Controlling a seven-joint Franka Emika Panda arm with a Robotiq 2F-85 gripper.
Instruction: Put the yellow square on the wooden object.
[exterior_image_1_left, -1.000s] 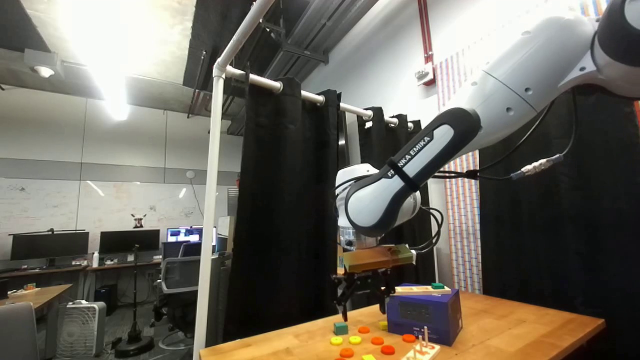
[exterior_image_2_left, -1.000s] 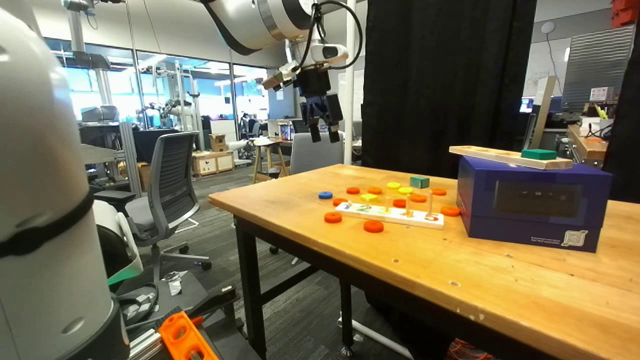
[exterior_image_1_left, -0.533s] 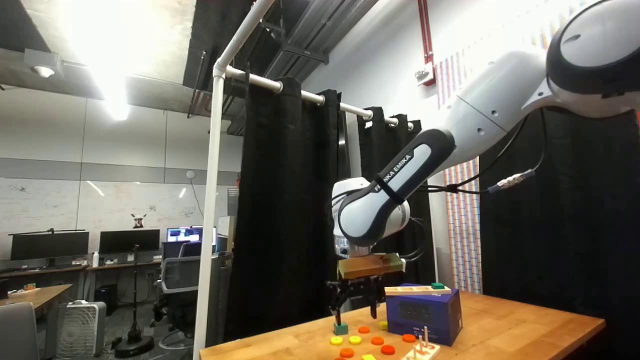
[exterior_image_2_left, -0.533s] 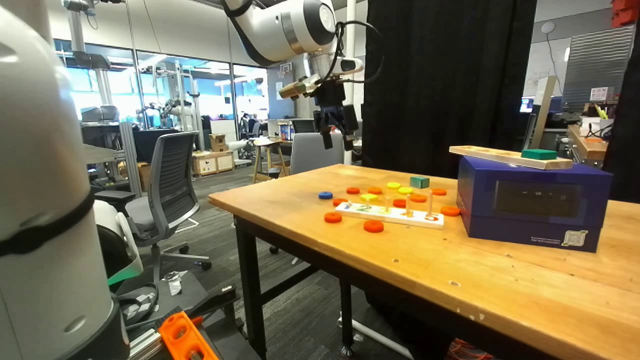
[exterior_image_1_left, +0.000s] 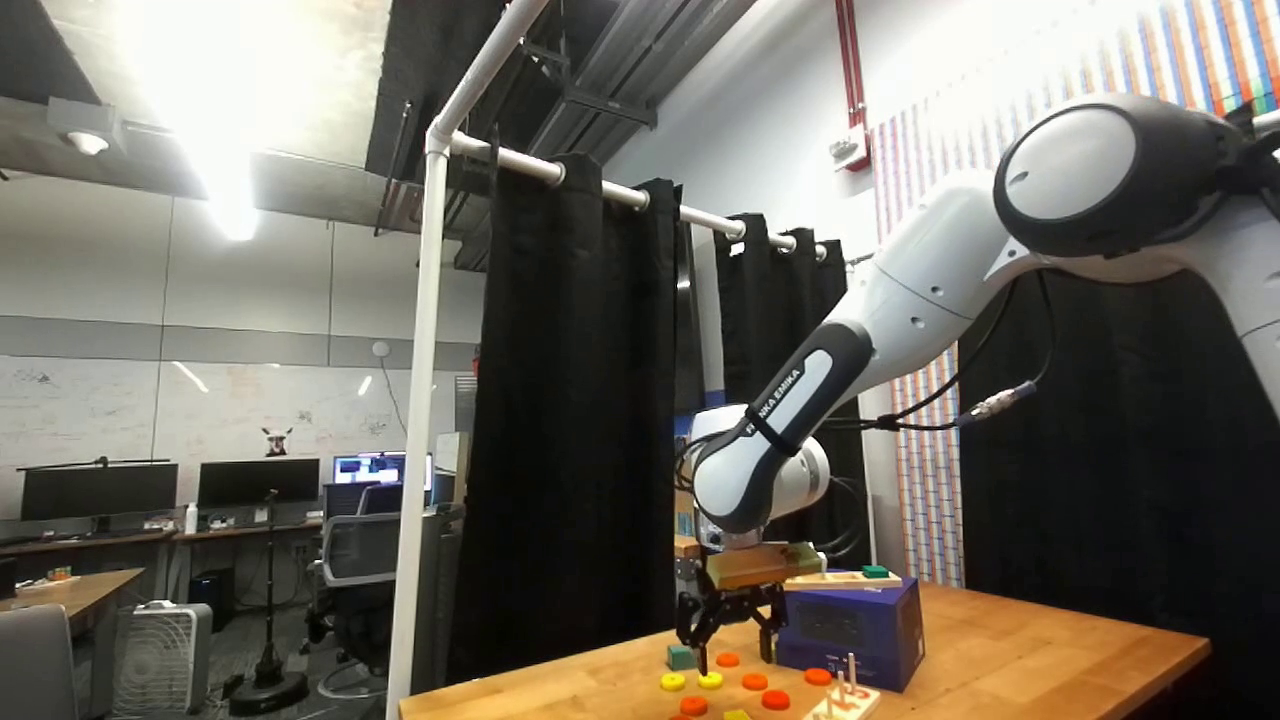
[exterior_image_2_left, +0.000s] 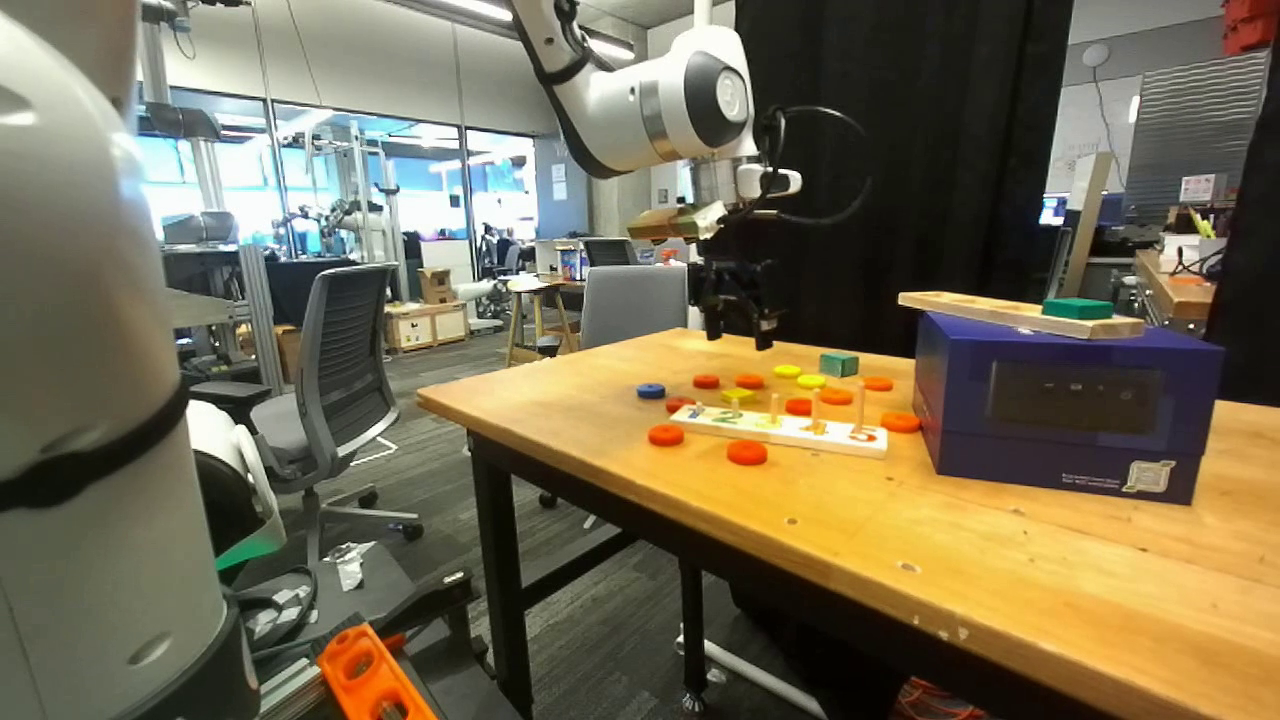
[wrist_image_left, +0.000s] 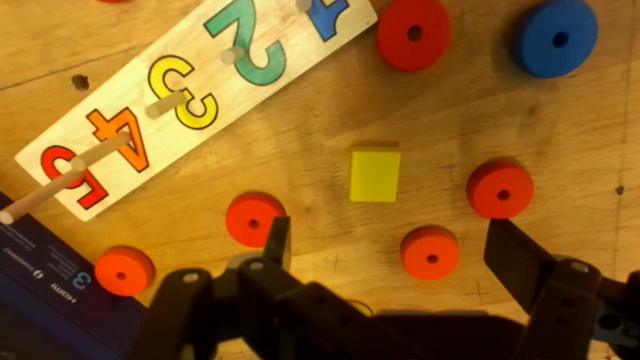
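Yellow square (wrist_image_left: 374, 175) lies flat on the table (exterior_image_2_left: 1000, 540), near the number board (wrist_image_left: 210, 75) but apart from it, off the side by the 2 and 3. In the wrist view three orange-red rings (wrist_image_left: 429, 245) sit around it: one right, one below, one down-left, all clear of it. Gripper (wrist_image_left: 389, 221) hangs above the table, pointing down. Jaws wide apart. In the wrist view the square shows ahead of the tips, in line with the gap; one orange-red ring shows in the gap itself. Number board lies flat, pegs (exterior_image_2_left: 861, 405) up, tallest at the 5. Red ring (wrist_image_left: 414, 47) at its 1 end, can't tell if touching; blue ring (wrist_image_left: 557, 55) just past that. In both exterior views, green block (exterior_image_2_left: 838, 364) is on the table near two yellow rings (exterior_image_2_left: 811, 382). Blue box (exterior_image_2_left: 1065, 410) stands off the board's 5 end. Wooden plank (exterior_image_2_left: 985, 307) lies across the top of the box, green slab (exterior_image_2_left: 1078, 308) on it toward one end. Further out: grey chair (exterior_image_2_left: 635, 310) behind the table, black curtain (exterior_image_2_left: 890, 200) behind the box side, arm (exterior_image_1_left: 930, 280) reaching in overhead.
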